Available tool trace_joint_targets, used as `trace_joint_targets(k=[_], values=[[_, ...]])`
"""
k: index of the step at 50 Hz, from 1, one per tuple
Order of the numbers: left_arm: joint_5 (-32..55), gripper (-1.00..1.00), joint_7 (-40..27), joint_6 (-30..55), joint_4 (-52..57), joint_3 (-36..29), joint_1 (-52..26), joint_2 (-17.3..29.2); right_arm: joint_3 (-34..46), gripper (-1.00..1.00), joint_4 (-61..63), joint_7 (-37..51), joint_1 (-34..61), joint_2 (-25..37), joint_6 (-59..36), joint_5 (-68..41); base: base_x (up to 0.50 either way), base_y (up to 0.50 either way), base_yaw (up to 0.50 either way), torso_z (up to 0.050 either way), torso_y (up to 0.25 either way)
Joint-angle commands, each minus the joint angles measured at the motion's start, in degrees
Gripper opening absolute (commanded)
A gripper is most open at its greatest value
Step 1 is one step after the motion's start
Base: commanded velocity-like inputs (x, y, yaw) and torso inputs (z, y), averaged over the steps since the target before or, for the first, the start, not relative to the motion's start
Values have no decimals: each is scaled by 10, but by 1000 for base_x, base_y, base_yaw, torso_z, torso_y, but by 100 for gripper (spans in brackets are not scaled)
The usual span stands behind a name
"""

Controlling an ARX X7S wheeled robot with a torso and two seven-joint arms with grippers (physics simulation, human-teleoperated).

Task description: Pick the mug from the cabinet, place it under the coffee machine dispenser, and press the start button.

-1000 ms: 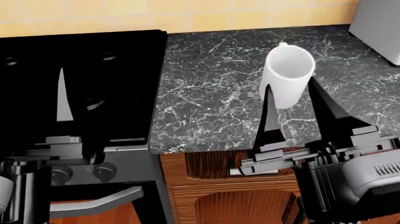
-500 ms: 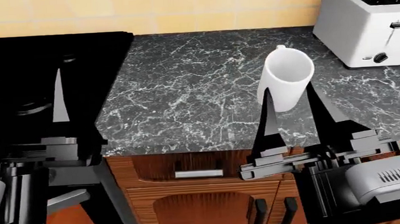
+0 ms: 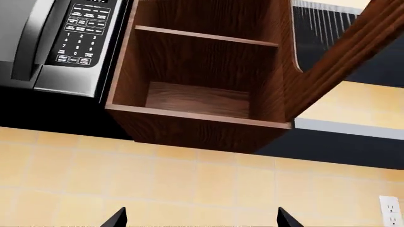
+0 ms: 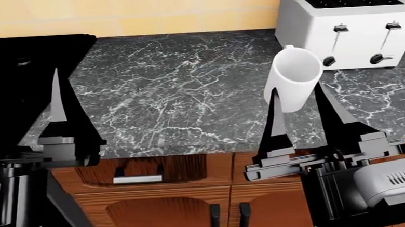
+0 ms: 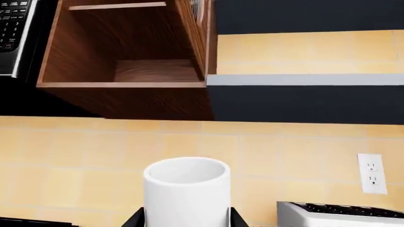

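Head view: high, angled steeply down over both arms onto the worktop, toaster at far right. Left wrist view: looks up at the tiled wall, open cabinet and microwave, from some way off. Right wrist view: faces the same cabinet and wall, with the mug close in front. Both wrist views share the cabinet.

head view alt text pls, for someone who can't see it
The right hand holds a white mug upright above a dark marble counter, one finger on each side. A white four-slot toaster stands behind it by the tiled wall. The left hand hangs open and empty over the counter's left end.
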State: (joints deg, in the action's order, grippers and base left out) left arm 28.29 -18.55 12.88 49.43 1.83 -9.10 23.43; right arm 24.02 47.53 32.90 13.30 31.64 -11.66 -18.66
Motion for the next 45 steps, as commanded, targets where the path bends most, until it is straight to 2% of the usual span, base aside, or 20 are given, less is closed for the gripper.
trace_joint_targets(k=[1,45], values=[[4,100,-3,0,-1,0,-1,2,-5,-100,4,2,1,1,-1,10,0,-500,0,0,0],[18,100,-14,3,-5,-3,-5,11,-8,-100,0,3,-1,4,10,3,0,-500,0,0,0]])
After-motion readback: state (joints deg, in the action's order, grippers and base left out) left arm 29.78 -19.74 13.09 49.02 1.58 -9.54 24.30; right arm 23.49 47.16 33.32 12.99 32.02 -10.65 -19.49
